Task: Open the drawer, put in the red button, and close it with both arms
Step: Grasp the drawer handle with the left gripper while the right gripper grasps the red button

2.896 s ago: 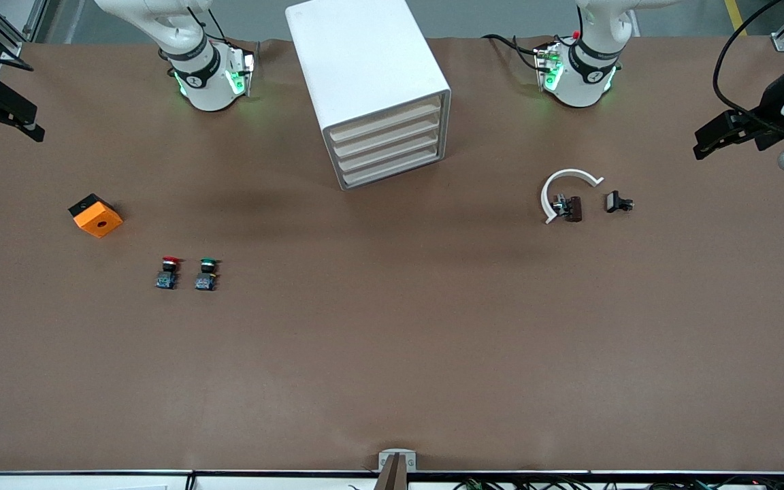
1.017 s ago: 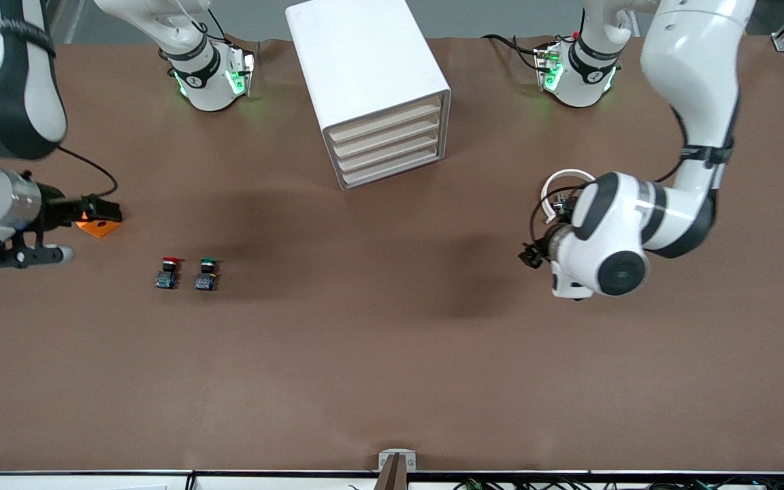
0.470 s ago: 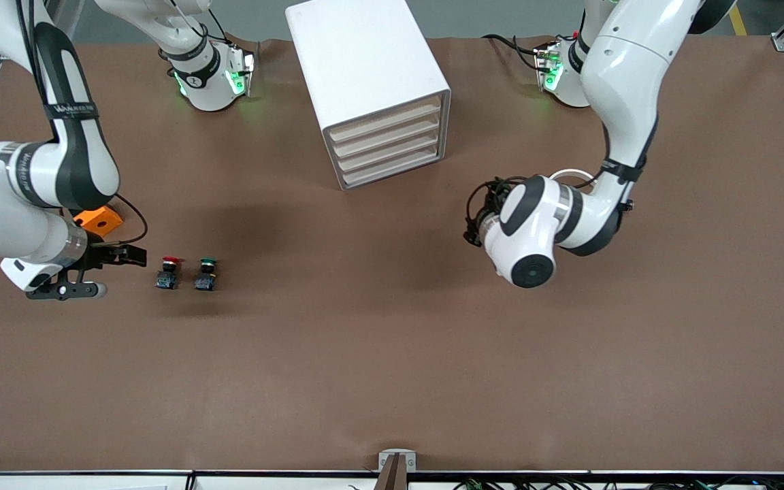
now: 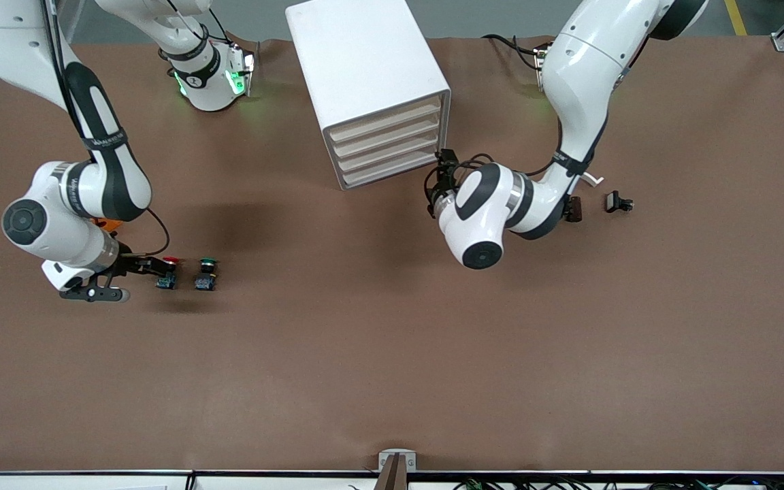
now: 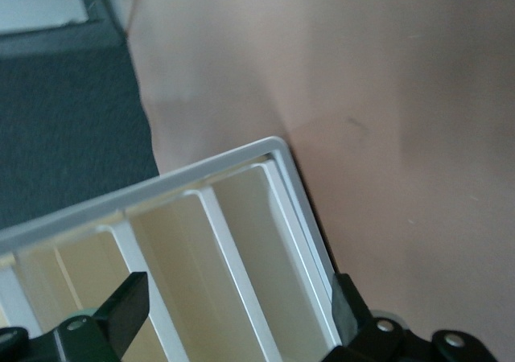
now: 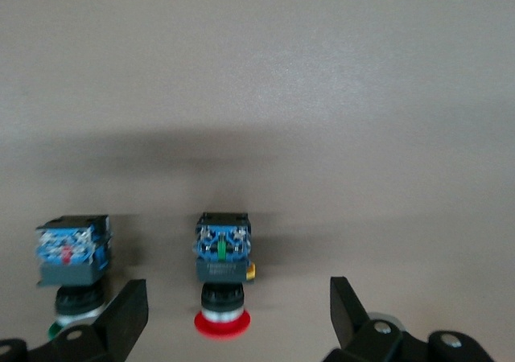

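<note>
STEP: approach, drawer not yet opened | left tool [image 4: 441, 178] open, empty, at cabinet [image 4: 371, 75] front corner beside lowest drawer [image 4: 390, 169] | right tool [image 4: 149, 266] open, empty, above red button [image 4: 168, 271] on table [image 4: 392, 354] | NEXT: I judge each tool must close on its target.

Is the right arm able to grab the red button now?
Not yet. The right gripper is still well above the red button with its jaws open, and the wrist view shows the red cap between them. The green button stands apart, so nothing seems to block it.
</note>
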`<state>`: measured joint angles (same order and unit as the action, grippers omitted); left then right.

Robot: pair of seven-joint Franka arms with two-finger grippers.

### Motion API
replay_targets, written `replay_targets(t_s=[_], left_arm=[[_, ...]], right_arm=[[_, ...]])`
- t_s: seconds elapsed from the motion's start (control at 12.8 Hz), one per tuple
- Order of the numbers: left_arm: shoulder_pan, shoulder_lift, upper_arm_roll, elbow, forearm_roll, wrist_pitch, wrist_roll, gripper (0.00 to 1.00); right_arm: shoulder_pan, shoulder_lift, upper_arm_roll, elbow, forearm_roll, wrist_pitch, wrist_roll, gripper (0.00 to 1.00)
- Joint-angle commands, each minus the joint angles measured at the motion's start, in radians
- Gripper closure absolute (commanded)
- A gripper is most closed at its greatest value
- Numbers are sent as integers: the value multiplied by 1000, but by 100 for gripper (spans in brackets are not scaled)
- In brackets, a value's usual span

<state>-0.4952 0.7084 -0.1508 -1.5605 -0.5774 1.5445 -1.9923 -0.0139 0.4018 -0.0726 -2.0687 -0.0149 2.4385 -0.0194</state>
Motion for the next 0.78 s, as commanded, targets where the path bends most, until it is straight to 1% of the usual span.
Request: replay_targets(t_s=[0.0, 0.08, 0.16, 0.31, 0.47, 0.55, 0.63, 0.7], left_arm=[[-40, 39, 8, 22, -94, -21, -141, 6], [-43, 49, 8, 22, -136, -21, -152, 8], [-46, 56, 8, 22, -175, -21, -163, 14], [-52, 69, 8, 23, -211, -21, -201, 19], [-63, 76, 8, 23, -245, -21, -221, 20], [-69, 80, 8, 23, -255, -21, -232, 21], [-77, 80, 8, 23, -262, -21, -246, 26], [-77, 79, 7, 23, -265, -23, -252, 29]], right_arm=[[0, 48, 8, -2, 0, 66, 24, 0], [6, 57, 8, -2, 0, 74, 24, 0], [12, 69, 8, -1, 0, 79, 24, 0], [17, 95, 8, -1, 0, 111, 23, 0], [17, 106, 7, -1, -2, 112, 10, 0], [15, 104, 8, -1, -2, 111, 9, 4], [15, 106, 8, -1, -2, 111, 7, 14], [15, 106, 7, -1, -3, 109, 7, 25]])
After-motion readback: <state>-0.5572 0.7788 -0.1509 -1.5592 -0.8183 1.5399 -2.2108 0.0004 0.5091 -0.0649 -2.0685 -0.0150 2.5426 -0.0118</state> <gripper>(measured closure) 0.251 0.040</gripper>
